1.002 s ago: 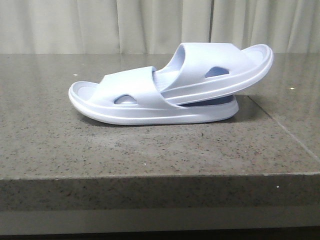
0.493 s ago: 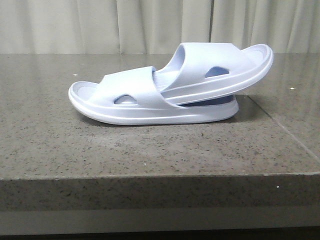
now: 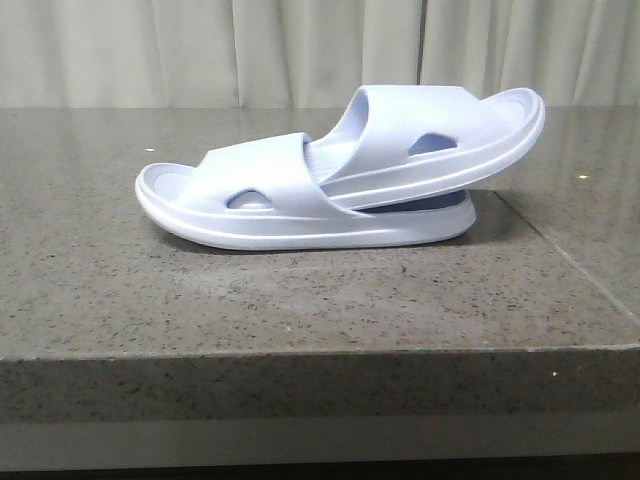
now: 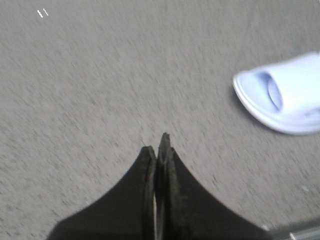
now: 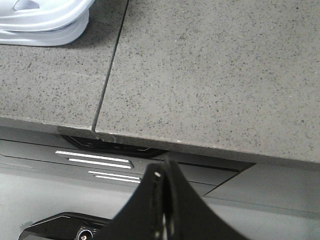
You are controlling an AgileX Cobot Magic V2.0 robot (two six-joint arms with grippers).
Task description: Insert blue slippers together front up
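Two pale lavender-blue slippers lie on the grey stone table (image 3: 300, 300). The lower slipper (image 3: 260, 200) lies flat. The upper slipper (image 3: 440, 140) is tucked under the lower one's strap and tilts up to the right. Neither gripper shows in the front view. My left gripper (image 4: 159, 145) is shut and empty above bare table, with one slipper end (image 4: 285, 95) off to its side. My right gripper (image 5: 162, 172) is shut and empty, past the table's front edge (image 5: 200, 147). The stacked slipper ends (image 5: 45, 20) show in a corner of the right wrist view.
A seam in the stone top (image 3: 570, 265) runs along the right side of the table, also in the right wrist view (image 5: 110, 65). Curtains (image 3: 300, 50) hang behind the table. Dark robot base parts (image 5: 100, 155) sit below the table edge.
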